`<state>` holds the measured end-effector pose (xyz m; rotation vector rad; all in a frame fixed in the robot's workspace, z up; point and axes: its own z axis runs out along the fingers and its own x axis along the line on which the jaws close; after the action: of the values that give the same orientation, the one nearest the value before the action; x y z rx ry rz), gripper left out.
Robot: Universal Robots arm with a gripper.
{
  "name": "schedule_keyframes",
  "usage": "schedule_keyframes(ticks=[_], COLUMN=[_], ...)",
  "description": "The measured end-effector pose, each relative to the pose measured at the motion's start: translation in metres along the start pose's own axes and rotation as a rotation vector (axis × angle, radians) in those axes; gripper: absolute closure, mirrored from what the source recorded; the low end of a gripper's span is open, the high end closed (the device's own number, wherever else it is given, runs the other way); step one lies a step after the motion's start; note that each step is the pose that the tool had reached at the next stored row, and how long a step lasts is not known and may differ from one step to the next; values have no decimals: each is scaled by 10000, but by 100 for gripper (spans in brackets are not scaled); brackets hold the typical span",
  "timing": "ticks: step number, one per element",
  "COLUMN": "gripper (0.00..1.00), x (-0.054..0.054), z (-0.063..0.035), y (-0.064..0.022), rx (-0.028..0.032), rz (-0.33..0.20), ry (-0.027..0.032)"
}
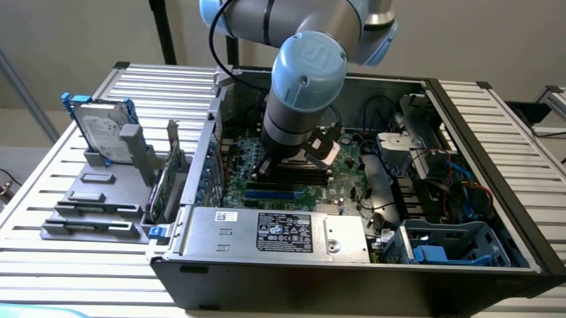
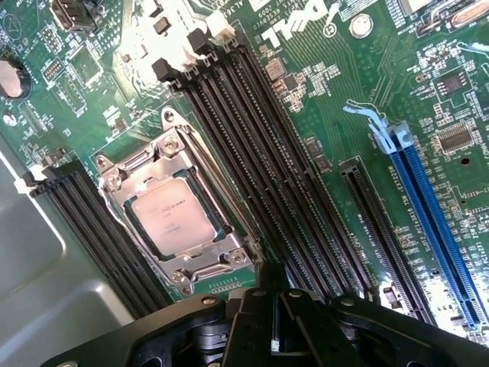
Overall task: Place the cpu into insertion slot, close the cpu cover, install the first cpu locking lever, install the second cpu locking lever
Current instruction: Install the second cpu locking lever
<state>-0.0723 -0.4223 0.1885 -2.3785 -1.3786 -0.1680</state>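
Silvery cpu cover (image 2: 177,203) shut over cpu (image 2: 170,217) in insertion slot (image 2: 221,228); gripper (image 2: 273,330) above memory slots (image 2: 252,160), fingers shut.

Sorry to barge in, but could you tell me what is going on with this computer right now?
A robot arm is reaching down into an open PC case, working over the motherboard. In the wrist view, the cpu already sits in the slot, and the cover lies closed flat around it. The socket sits between banks of black memory slots. The hand hovers close above the board, beside the socket, with nothing seen in it.
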Motion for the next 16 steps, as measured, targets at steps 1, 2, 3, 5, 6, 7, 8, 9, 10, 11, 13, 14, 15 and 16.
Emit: schedule_keyframes(ticks=[1, 2, 3, 5, 6, 7, 8, 9, 10, 11, 13, 14, 15, 16], gripper=[89, 89, 89, 89, 89, 89, 89, 89, 89, 89, 89, 89, 89, 89], x=[4, 12, 21, 41, 51, 57, 60, 60, 59, 58, 58, 58, 58, 58], z=[-21, -50, -78, -138, -168, -189, -204, -210, -209, -209, -210, -210, -210, -210], y=[-5, -13, -21, -40, -49, -57, -63, -68, -71, -72, -72, -73, -73, -73], rx=[-20, -33, -41, -58, -63, -66, -68, -68, -69, -68, -68, -68, -68, -68], rz=[5, 8, 8, 12, 12, 13, 14, 14, 13, 12, 11, 12, 12, 12], ry=[-37, -65, -78, -105, -114, -118, -119, -119, -116, -116, -116, -117, -116, -116])
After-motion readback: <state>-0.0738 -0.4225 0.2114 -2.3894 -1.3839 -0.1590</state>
